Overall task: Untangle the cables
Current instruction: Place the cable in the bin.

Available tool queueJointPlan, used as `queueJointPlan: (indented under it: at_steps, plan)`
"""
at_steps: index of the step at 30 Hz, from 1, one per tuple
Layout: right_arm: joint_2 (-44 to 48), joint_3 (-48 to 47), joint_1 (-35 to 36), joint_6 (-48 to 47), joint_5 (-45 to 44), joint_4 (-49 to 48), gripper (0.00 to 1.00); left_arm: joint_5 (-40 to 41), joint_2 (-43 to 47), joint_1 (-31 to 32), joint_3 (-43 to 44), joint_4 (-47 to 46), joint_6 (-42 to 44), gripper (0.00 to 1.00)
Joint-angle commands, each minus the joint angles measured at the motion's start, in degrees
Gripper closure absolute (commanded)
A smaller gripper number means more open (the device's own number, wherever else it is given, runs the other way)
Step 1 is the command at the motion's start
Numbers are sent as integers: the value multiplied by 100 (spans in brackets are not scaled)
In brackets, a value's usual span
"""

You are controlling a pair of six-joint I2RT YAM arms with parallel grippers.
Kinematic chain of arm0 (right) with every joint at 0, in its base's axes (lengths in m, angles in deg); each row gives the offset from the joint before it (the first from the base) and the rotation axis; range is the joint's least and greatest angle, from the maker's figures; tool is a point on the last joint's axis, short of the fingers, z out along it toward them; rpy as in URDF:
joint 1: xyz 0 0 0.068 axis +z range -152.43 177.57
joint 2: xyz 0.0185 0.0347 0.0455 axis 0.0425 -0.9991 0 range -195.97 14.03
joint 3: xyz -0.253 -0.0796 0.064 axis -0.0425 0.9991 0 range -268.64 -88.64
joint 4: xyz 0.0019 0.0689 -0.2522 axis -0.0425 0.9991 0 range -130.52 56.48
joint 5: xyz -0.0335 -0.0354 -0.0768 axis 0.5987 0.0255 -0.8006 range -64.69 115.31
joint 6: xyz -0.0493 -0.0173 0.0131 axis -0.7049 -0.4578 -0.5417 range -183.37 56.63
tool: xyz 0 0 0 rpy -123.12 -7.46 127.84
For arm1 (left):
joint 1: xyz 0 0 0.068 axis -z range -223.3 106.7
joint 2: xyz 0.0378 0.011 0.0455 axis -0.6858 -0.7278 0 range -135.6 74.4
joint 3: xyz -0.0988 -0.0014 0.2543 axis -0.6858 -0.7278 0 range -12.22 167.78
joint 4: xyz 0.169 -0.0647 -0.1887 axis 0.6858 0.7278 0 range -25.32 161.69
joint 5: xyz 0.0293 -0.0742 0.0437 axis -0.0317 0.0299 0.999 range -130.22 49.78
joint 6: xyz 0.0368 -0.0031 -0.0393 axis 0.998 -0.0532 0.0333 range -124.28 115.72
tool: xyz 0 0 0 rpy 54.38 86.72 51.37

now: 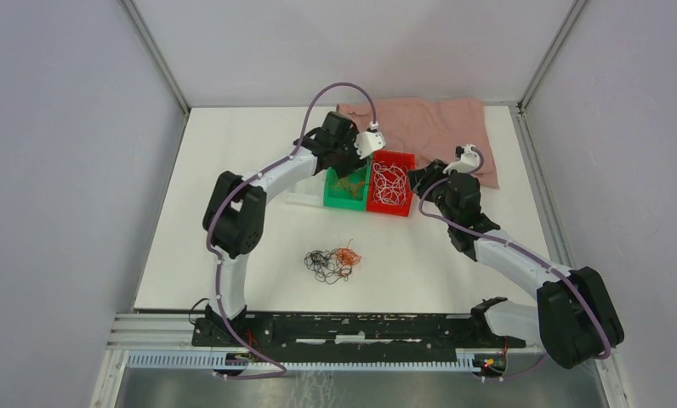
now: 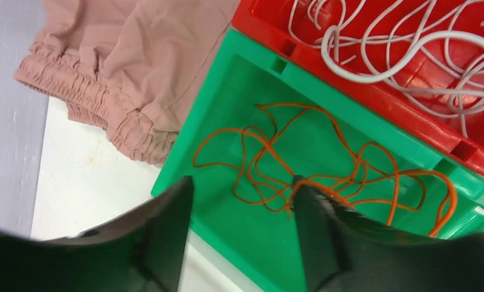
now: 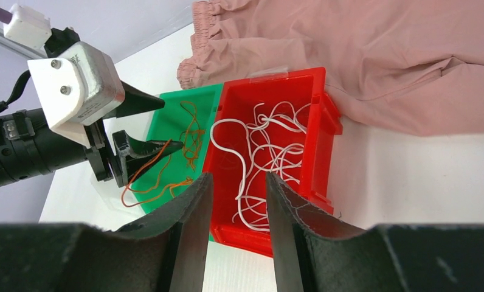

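The left gripper [image 2: 242,180] hangs over the green bin [image 2: 215,109] with its jaws set well apart and nothing clamped between them. Directly below and ahead of its fingertips, loose orange cables [image 2: 324,176] lie looped across the bin floor. In the right wrist view one orange strand seems to drape off the lower finger [image 3: 148,149] and trail down over the bin's near wall, though it is hard to tell whether it is caught on the finger or merely passes behind it. Just beyond this gripper, touching the far side of the green bin, stands the red bin [image 3: 270,76], which holds a heap of curly white cables [image 3: 261,152]. To the left of the gripper, a crumpled pink cloth [image 2: 142,55] lies on the table [image 1: 488,263] with its gathered hem just beside the green bin's corner. The right gripper [image 3: 238,176] hovers near the red bin, its jaws at a moderate gap and empty, and the white cables show in that bin straight ahead of its fingertips. Well behind both grippers, toward the arm bases, a small tangle of black and orange cables [image 1: 332,263] rests on the table, apart from the bins and touched by neither gripper.
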Motion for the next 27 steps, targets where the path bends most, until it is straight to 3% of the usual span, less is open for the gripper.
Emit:
queueJointPlan:
  at_steps: [1, 4, 8, 17, 24, 27]
  plan:
    - [128, -186, -30, 86, 131, -103, 57, -146, 200, -161, 425, 416, 438, 25]
    - [87, -267, -36, 132, 221, -62, 57, -66, 205, -196, 705, 751, 804, 13]
    - [104, -306, -38, 141, 275, 14, 57, 25, 149, -223, 1130, 1054, 1139, 10]
    - [-97, -495, -27, 220, 794, -139, 57, 163, -340, -104, 1559, 1042, 1072, 19]
    - [-662, -372, 119, 710, 1715, -1807, 54, -335, -767, -99, 1908, 1379, 186, 25]
    - [-966, -407, 343, 836, 1761, -2307, 54, -373, -779, -99, 1595, 1330, 37, 27]
